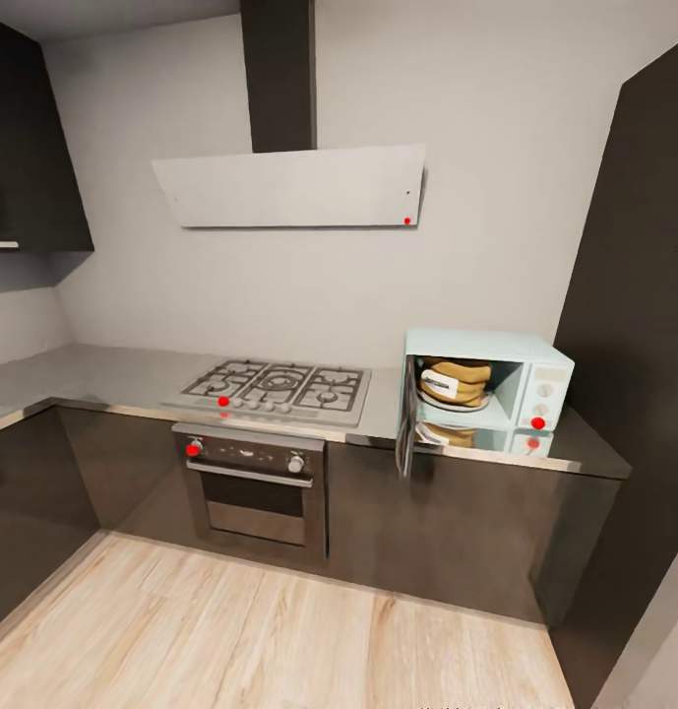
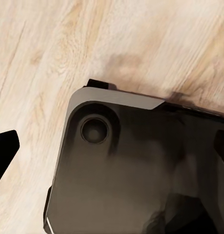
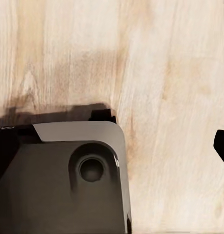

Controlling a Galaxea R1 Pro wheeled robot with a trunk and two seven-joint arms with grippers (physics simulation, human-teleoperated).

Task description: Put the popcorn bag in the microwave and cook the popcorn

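The pale mint microwave point(image 1: 541, 366) stands on the grey countertop point(image 1: 102, 374) at the right end, its dark glass door point(image 1: 408, 418) swung open toward me. The tan popcorn bag point(image 1: 455, 382) with its white label lies inside on the plate. A red light point(image 1: 537, 423) shows on the knob panel. In the left wrist view my left gripper point(image 2: 112, 151) hangs over the wooden floor, with dark fingertips point(image 2: 4, 151) at the picture's edges, far apart. My right gripper point(image 3: 112, 146) hangs the same way, both fingertips point(image 3: 222, 146) showing at the edges, nothing held.
A gas cooktop point(image 1: 275, 386) and a built-in oven point(image 1: 255, 487) sit left of the microwave, under a range hood point(image 1: 289, 185). A tall dark cabinet point(image 1: 634, 345) flanks the microwave's right. My dark base point(image 2: 141, 170) point(image 3: 58, 180) rests on the wooden floor point(image 1: 279, 630).
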